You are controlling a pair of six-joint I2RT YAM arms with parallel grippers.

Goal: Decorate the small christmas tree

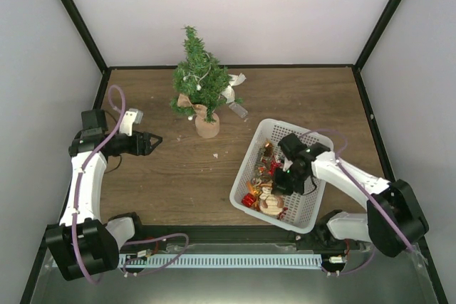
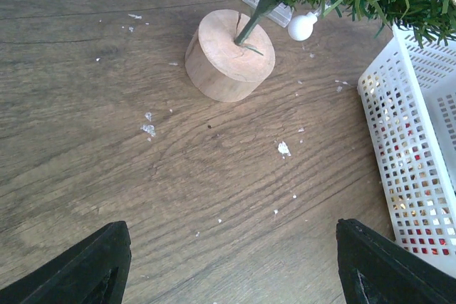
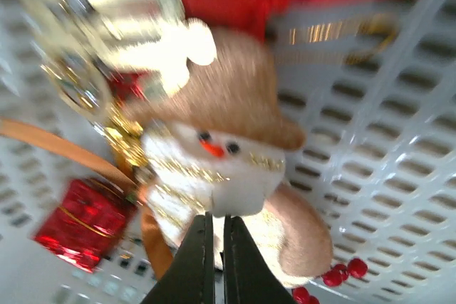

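Small christmas tree (image 1: 199,83) stands upright at the far middle of the table (image 1: 178,183), planted in a round wooden base (image 2: 229,55), with a white ball (image 2: 301,26) already hanging from a low branch. The ornaments wait in the white plastic basket (image 1: 241,176) at the near right, well apart from the trunk. Our right gripper (image 3: 217,220) is down inside that basket, its fingers pressed almost together with the tips at the middle of the snowman ornament (image 3: 214,169). The blurred wrist view does not let us tell whether a fold of it is really caught. We judge the step in hand to be picking the snowman out, so we want a firm pinch on the body or its hanging loop, not on loose trim. We should then lift straight up, slowly, because a red gift box (image 3: 82,222), gold pieces and red berries (image 3: 342,272) lie touching or just beside it and could tangle and ride along. If the basket starts to rise with the lift, we should stop and regrip. Our left gripper (image 1: 153,142) hovers over bare table near the base with its fingers spread wide and nothing between them. It is well placed to steady the small christmas tree while we hang the snowman on an outer branch.
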